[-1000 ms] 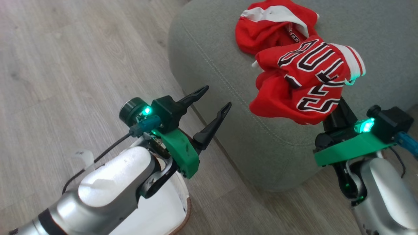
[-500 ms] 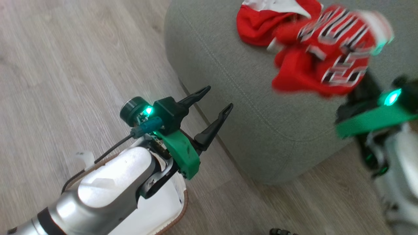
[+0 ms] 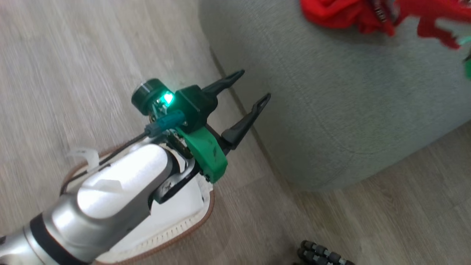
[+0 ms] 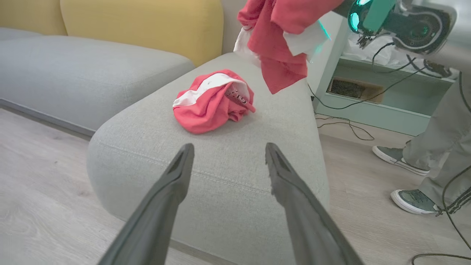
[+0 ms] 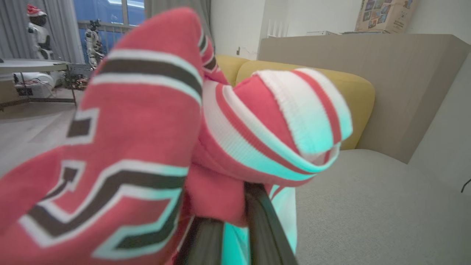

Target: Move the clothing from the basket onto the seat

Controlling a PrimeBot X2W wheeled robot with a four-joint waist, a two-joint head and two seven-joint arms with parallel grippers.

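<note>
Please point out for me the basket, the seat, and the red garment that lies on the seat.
basket [image 3: 176,233]: head view, white perforated wall inside the brown rim.
seat [image 4: 147,117]: left wrist view, bare fabric of its top.
red garment [image 4: 206,114]: left wrist view, red cloth near its middle.

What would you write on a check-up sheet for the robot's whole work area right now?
Surface: grey seat on a pale wood floor.
Job's things: one red garment lies on the seat; second garment hangs from the right gripper; basket on the floor under the left arm, white lining showing.
Clutter: dark ribbed object on the floor, cannot tell what.
Grippers: left gripper open, empty; right gripper shut on the second garment.
Cables: black cables on the floor beside the seat.
Surroundings: yellow sofa back; a person's legs nearby.
</note>
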